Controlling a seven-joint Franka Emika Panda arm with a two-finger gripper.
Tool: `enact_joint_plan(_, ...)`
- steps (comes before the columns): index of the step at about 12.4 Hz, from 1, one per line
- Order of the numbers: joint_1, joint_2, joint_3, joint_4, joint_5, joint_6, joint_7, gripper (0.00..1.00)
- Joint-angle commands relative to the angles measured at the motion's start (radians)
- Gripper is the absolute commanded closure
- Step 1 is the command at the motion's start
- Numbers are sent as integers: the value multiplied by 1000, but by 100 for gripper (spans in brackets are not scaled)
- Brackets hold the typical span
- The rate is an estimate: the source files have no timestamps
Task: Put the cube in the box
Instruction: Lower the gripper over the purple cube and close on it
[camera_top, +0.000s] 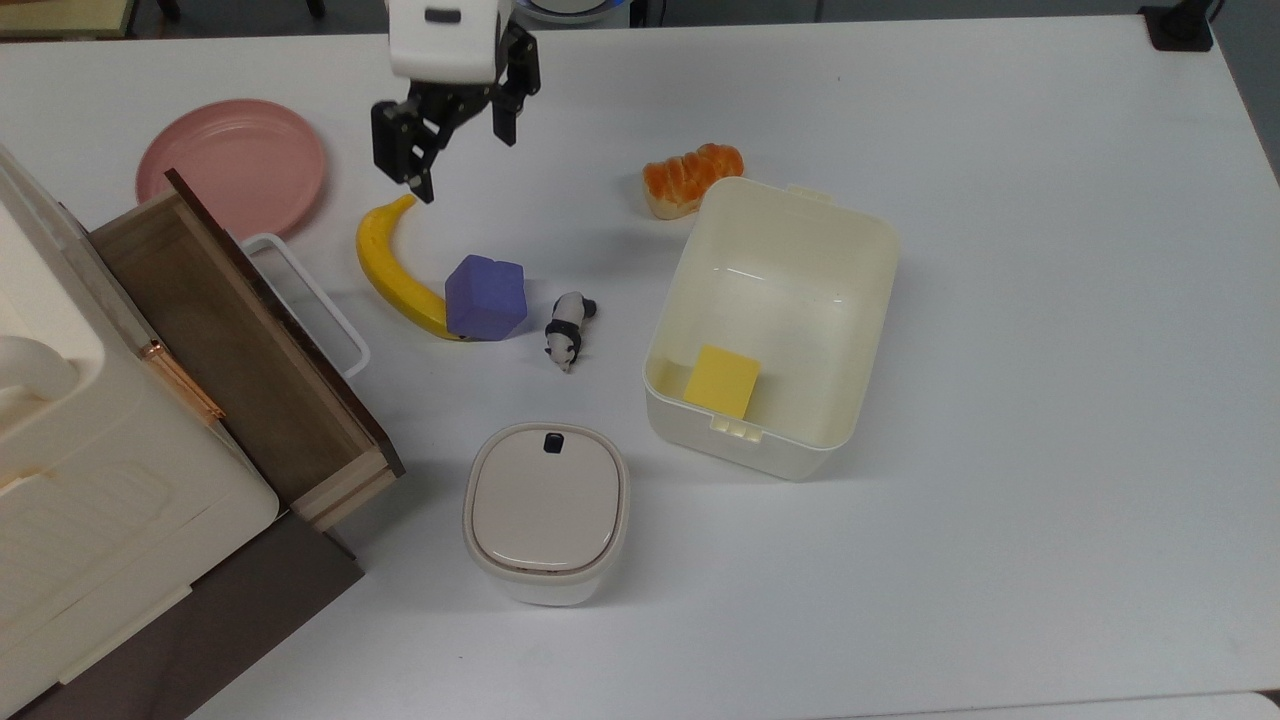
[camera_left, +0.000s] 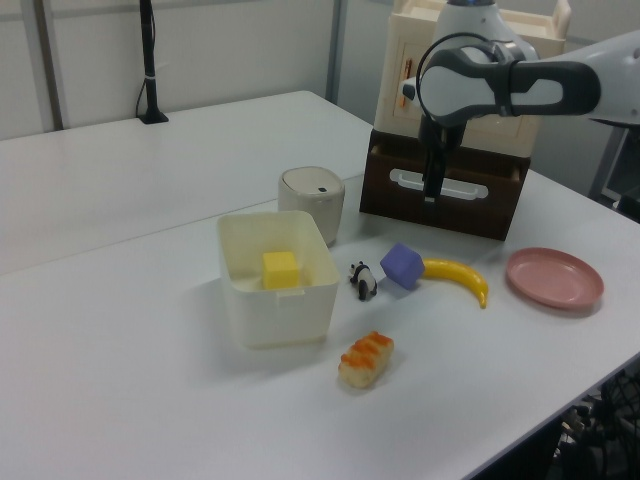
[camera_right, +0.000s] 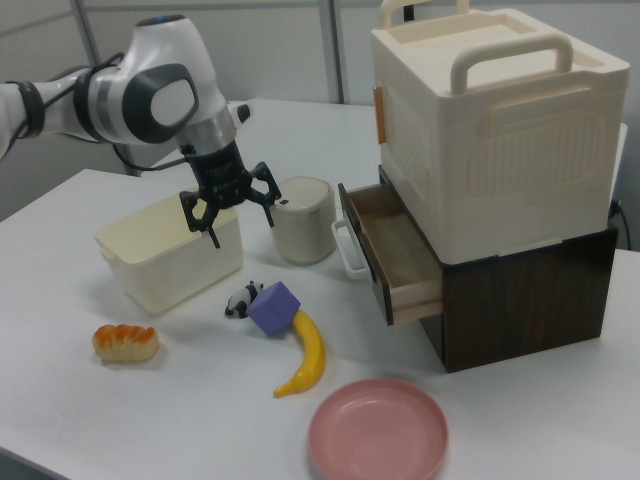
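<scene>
Hand (camera_top: 462, 160) hanging above the counter (camera_top: 1000, 300), pointed downward from a white wrist, fingers spread wide, nothing between them; in the right view hand (camera_right: 232, 213) likewise splayed, arm reaching in from the right view's left with its elbow bent

Below the hand in the top view, toward the top view's lower edge: cube (camera_top: 486, 298), purple-blue, resting on the counter, touching the lower end of a yellow banana (camera_top: 390, 270); upper tip of the banana just under the hand's left finger as the top view shows it

Just beside the cube, on the top view's right: small panda figure (camera_top: 568, 330)

Farther to the top view's right of the hand: box (camera_top: 850, 300), cream-white, open, with a yellow block (camera_top: 722, 380) inside near its front wall; well apart from the cube

Bread roll (camera_top: 690, 175) touching or nearly touching the box's far corner

To the top view's left of the hand: pink plate (camera_top: 232, 165) and an open wooden drawer (camera_top: 230, 350)

In the left view, hand (camera_left: 433, 190) seen edge-on in front of the drawer, cube (camera_left: 402, 265) lower down
</scene>
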Motion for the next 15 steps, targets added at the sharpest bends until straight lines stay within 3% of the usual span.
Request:
enact_joint_plan(1, 1, 34, -5, -14, -47, 25, -164, 0)
enact_joint_plan(7, -19, 88, -5, -13, -50, 25, -649, 2)
enact_joint_plan(15, -10, 183, 0, -5, -80, 211, -671, 1)
